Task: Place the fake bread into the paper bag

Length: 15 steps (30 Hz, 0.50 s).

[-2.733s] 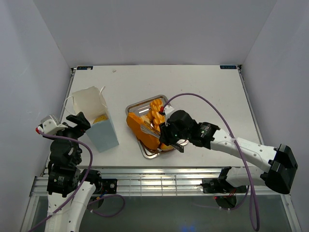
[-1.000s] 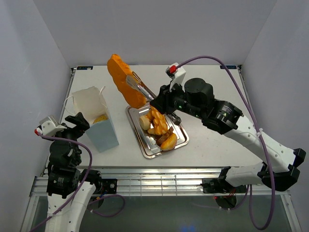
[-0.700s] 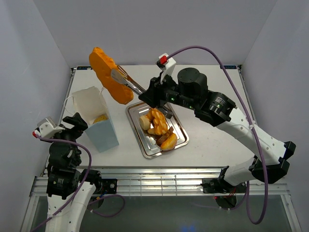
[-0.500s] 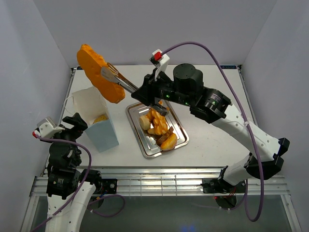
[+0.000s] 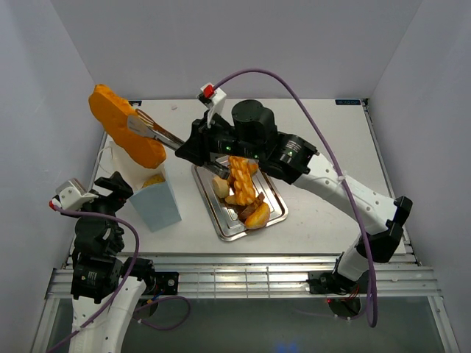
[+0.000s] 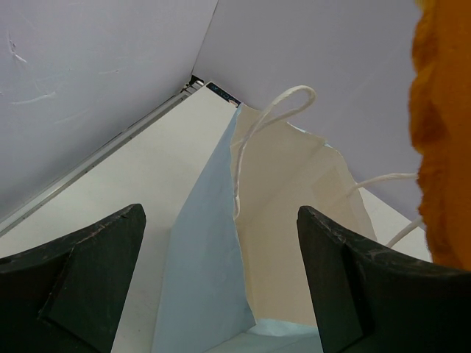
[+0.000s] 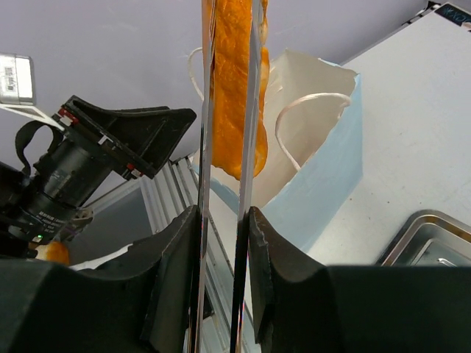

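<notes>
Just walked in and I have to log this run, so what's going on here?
The right gripper holds the long orange loaf in the air above the open paper bag, not yet inside it. The left gripper is open beside the bag, gripping nothing. Other pastries lie on the metal tray.

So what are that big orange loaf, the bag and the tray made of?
The loaf looks like moulded plastic or foam: even orange colour, pebbly surface; hard to say which. The bag seems to be thin matte paper, with sharp folds and string handles. The tray looks like polished metal, mirror-bright with glints.
</notes>
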Available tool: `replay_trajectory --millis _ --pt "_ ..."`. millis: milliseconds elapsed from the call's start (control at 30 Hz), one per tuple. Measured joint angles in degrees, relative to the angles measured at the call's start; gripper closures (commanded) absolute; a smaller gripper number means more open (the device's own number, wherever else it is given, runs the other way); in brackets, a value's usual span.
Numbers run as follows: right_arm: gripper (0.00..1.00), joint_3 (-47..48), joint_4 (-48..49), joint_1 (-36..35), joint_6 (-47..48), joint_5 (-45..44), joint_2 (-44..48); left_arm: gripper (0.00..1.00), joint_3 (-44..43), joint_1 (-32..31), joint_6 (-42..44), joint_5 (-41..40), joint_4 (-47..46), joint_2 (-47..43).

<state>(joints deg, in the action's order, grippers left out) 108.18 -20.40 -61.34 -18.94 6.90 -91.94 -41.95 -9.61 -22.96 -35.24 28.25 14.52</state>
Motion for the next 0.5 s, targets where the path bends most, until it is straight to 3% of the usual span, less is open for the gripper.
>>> replay_trajectory --millis 500 --pt "0.92 3.48 2.8 -0.28 -1.68 2.36 -8.44 0.05 0.0 -0.09 -0.02 -0.15 -0.02 -0.02"
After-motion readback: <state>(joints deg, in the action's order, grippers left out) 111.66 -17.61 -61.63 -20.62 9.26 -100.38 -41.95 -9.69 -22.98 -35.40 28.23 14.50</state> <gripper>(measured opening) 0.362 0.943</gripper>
